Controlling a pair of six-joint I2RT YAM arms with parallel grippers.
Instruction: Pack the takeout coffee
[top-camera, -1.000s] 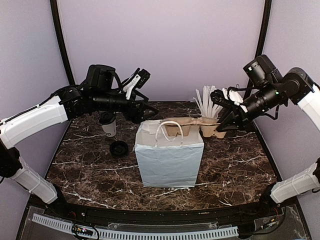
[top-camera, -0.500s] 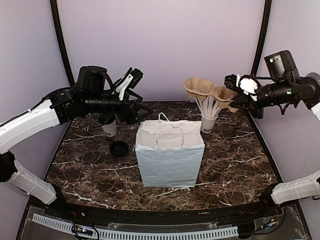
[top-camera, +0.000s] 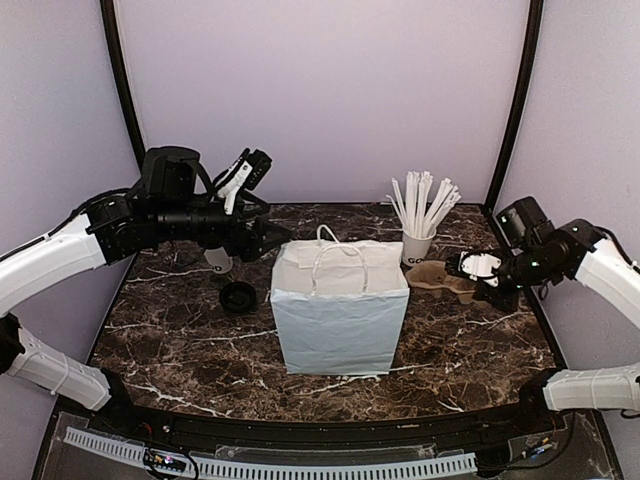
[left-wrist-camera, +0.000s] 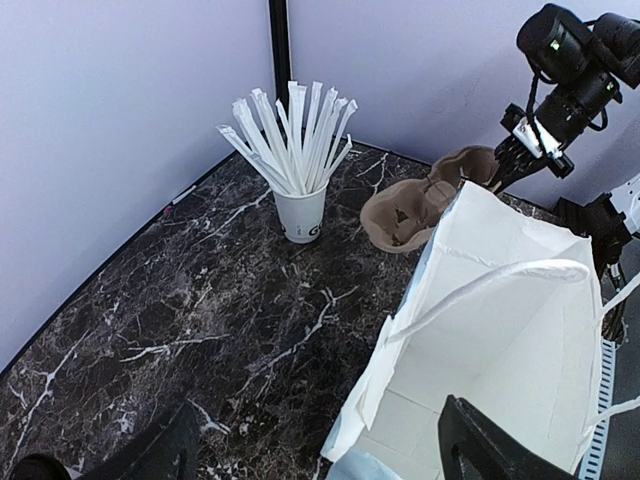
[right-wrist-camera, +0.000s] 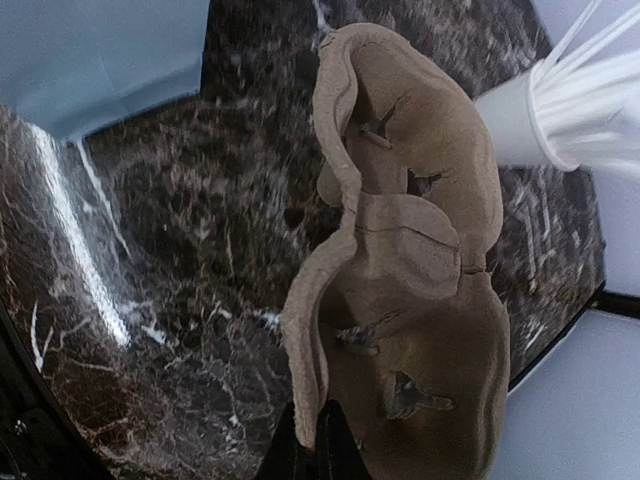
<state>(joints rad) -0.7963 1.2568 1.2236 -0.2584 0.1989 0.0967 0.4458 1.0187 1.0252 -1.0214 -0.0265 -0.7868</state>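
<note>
1. Takeout coffee (top-camera: 214, 262), in the top view, stands at the far left of the marble table (top-camera: 180, 350). It sits left of the white paper bag (top-camera: 340, 310) and is mostly hidden under the left arm. Its black lid (top-camera: 238, 296) lies flat on the table just in front of it, off the cup. The left gripper (top-camera: 272, 238) hangs above the table between the cup and the bag's top left corner, holding nothing. The bag stands upright and open in the middle. Behind its right corner is a white cup of long white sticks (top-camera: 417, 245). Just right of that cup, the right gripper (top-camera: 480, 268) is low and clamped on the brown pulp carrier (top-camera: 445, 277). Whether the carrier touches the table cannot be told.

2. In the left wrist view, the left gripper (left-wrist-camera: 320, 410) has its fingers (left-wrist-camera: 150, 455) spread wide apart with nothing between them. It looks down over the bag's (left-wrist-camera: 500, 300) open mouth and handle. Beyond are the stick cup (left-wrist-camera: 300, 215) and the carrier (left-wrist-camera: 410, 210), with the right arm at the carrier's far end.

3. In the right wrist view, the right gripper (right-wrist-camera: 305, 440) has its fingers pinched together on the rim of the carrier (right-wrist-camera: 400, 250). The carrier's cup wells face the camera. The stick cup (right-wrist-camera: 520, 125) is just beyond it, and a corner of the bag (right-wrist-camera: 100, 60) is at upper left.
</note>
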